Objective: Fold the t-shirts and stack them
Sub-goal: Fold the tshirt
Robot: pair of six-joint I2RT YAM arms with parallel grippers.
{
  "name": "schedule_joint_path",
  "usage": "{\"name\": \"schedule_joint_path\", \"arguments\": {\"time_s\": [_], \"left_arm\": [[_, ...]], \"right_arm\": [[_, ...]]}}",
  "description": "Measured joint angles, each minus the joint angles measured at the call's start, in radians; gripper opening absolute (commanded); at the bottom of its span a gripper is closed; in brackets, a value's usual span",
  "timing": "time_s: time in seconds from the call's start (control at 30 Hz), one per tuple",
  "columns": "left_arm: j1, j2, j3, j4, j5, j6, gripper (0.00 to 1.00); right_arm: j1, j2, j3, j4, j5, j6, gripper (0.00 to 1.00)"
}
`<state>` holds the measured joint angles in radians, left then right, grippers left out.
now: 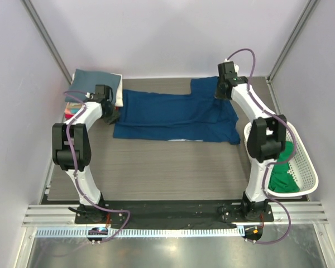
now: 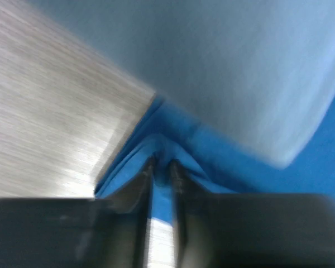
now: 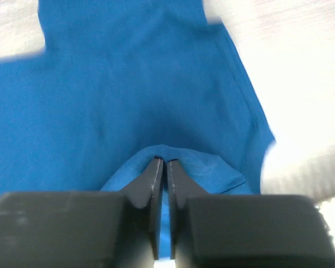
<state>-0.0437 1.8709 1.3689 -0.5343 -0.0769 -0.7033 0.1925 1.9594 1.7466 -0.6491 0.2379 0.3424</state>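
Navy t-shirt [image 1: 173, 114] spread on the table [image 1: 156, 167].
Left gripper [image 2: 162, 166] and right gripper [image 3: 161, 164] each pinch a fold of it, jaws narrow.

The fingers [image 3: 148, 181] of the right gripper [image 3: 162, 162] pinch a raised fold of the blue t-shirt [image 3: 128, 95] on the table [image 3: 301, 67].

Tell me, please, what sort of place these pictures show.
Most likely a robotics lab test cell: plain white panel walls framed by aluminium posts, two arms bolted to an aluminium rail, and a table holding a navy t-shirt and a white mesh basket.
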Motion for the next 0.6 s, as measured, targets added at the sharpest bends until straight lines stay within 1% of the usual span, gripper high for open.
{"name": "schedule_joint_path", "arguments": {"time_s": [0.03,0.07,0.1,0.13,0.17,0.23,0.3,0.37,0.47,0.5,0.53,0.6], "left_arm": [[0.004,0.017,0.021,-0.009,0.006,0.009,0.54],[0.007,0.027,0.036,-0.014,0.015,0.01,0.7],[0.012,0.032,0.048,-0.019,0.024,0.012,0.77],[0.014,0.031,0.05,-0.021,0.031,0.009,0.8],[0.016,0.022,0.05,-0.023,0.037,0.01,0.84],[0.018,-0.005,0.038,-0.024,0.041,0.01,0.85],[0.019,-0.066,-0.017,-0.018,0.04,0.01,0.84],[0.019,-0.155,-0.101,-0.008,0.037,0.006,0.83],[0.019,-0.286,-0.248,0.026,0.033,-0.004,0.82],[0.019,-0.321,-0.293,0.036,0.032,-0.012,0.82],[0.019,-0.346,-0.336,0.054,0.03,-0.023,0.81],[0.019,-0.372,-0.409,0.082,0.027,-0.036,0.8]], "right_arm": [[-0.004,0.043,0.042,0.0,-0.005,-0.003,0.67],[-0.01,0.099,0.105,-0.019,-0.006,-0.015,0.78],[-0.014,0.143,0.162,-0.034,-0.004,-0.024,0.87],[-0.018,0.173,0.196,-0.037,0.0,-0.025,0.9],[-0.021,0.189,0.213,-0.041,0.013,-0.031,0.91],[-0.024,0.177,0.197,-0.071,0.036,-0.026,0.91],[-0.025,0.111,0.103,-0.054,0.048,-0.01,0.91],[-0.027,0.0,-0.045,-0.044,0.047,0.023,0.91],[-0.029,-0.23,-0.314,-0.024,0.014,0.085,0.87],[-0.029,-0.306,-0.395,-0.002,-0.001,0.107,0.85],[-0.029,-0.383,-0.477,0.018,-0.022,0.127,0.84],[-0.029,-0.489,-0.605,0.044,-0.054,0.161,0.82]]}}
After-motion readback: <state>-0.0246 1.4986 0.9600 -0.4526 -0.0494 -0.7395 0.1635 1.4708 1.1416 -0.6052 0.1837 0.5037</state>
